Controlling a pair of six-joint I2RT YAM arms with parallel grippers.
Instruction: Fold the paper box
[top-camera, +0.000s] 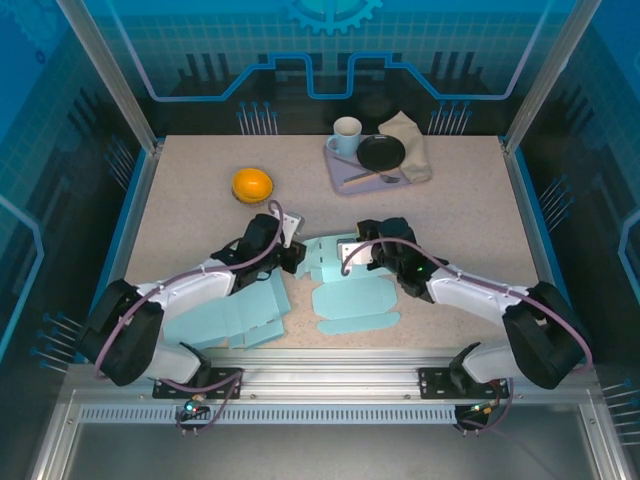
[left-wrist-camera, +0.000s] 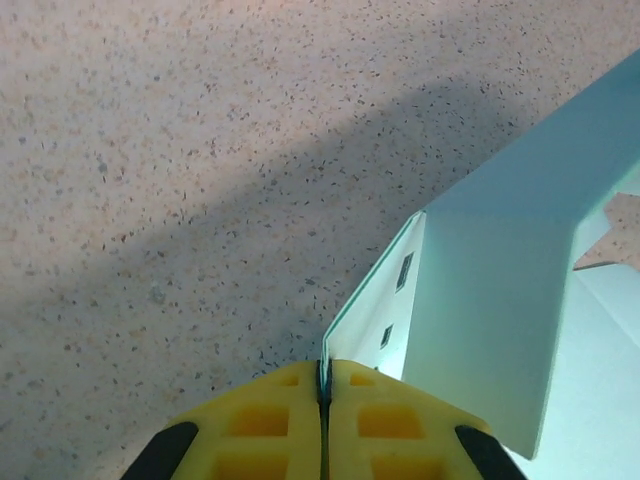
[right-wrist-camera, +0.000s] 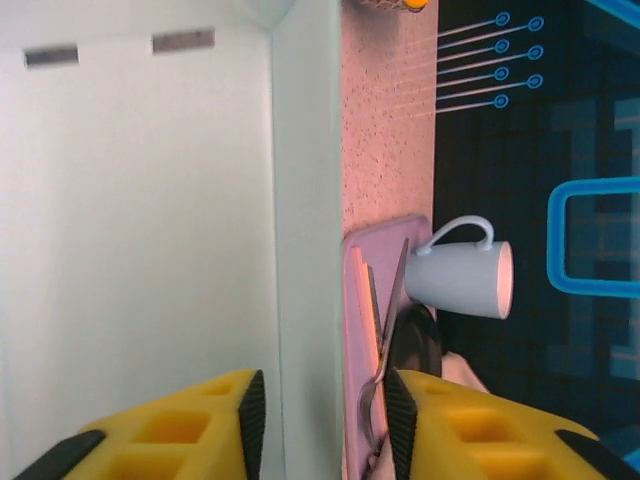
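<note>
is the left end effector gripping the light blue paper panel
Yes, the left end effector pinches the edge of the light blue paper panel between shut yellow fingers.

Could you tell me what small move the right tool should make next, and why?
Probably close the right tool on the paper box. Its jaws stand open with a box wall between them, gripping nothing, while the left tool is shut on the box's thin edge and can likely steady it.

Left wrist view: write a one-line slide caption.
Left pincer shut on the thin edge of the pale blue paper box, one panel raised above the speckled table.
</note>
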